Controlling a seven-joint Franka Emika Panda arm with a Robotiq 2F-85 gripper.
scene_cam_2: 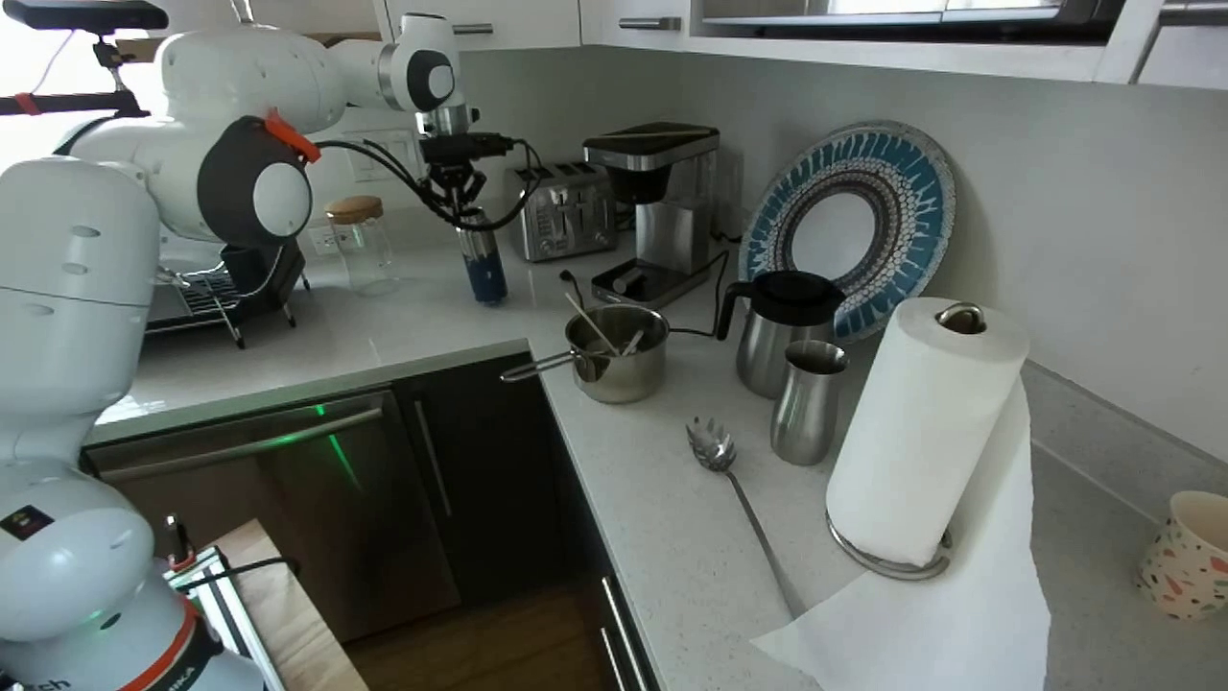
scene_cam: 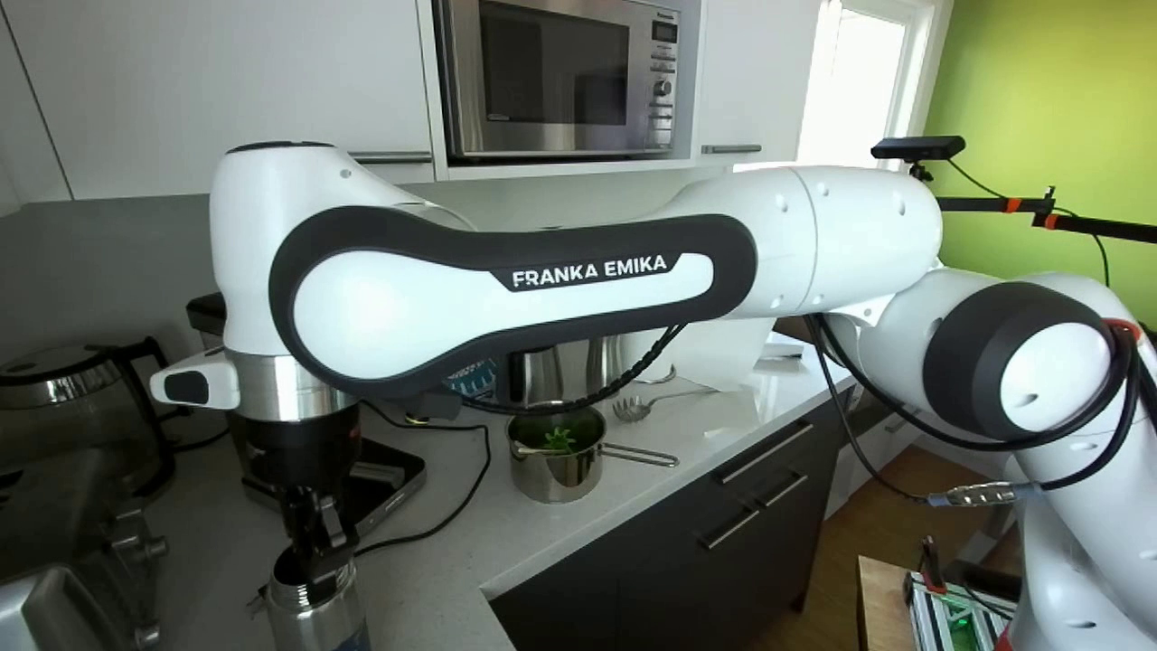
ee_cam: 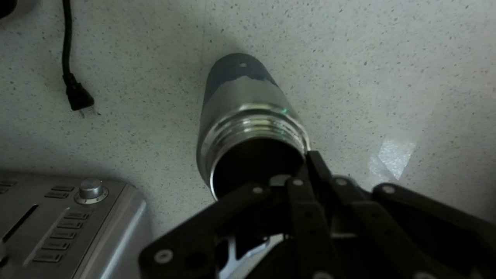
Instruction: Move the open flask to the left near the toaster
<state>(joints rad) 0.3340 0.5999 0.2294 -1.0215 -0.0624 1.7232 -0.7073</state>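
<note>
The open flask (scene_cam_2: 484, 272) has a blue lower body and a bare steel top with a threaded neck. It stands near the front of the toaster (scene_cam_2: 566, 213) in an exterior view. It also shows at the bottom of an exterior view (scene_cam: 318, 619) and in the wrist view (ee_cam: 244, 95), its dark mouth facing the camera. My gripper (ee_cam: 307, 164) is shut on the flask's rim, one finger inside the mouth and one outside. The gripper also shows above the flask in both exterior views (scene_cam: 318, 565) (scene_cam_2: 462, 203). I cannot tell whether the flask's base touches the counter.
The toaster also shows lower left in the wrist view (ee_cam: 58, 228). A coffee maker (scene_cam_2: 672, 230) stands beside it. A steel pot (scene_cam_2: 622, 369) sits at the counter corner. A glass jar (scene_cam_2: 363, 250) and a dish rack (scene_cam_2: 225, 288) stand on the flask's other side.
</note>
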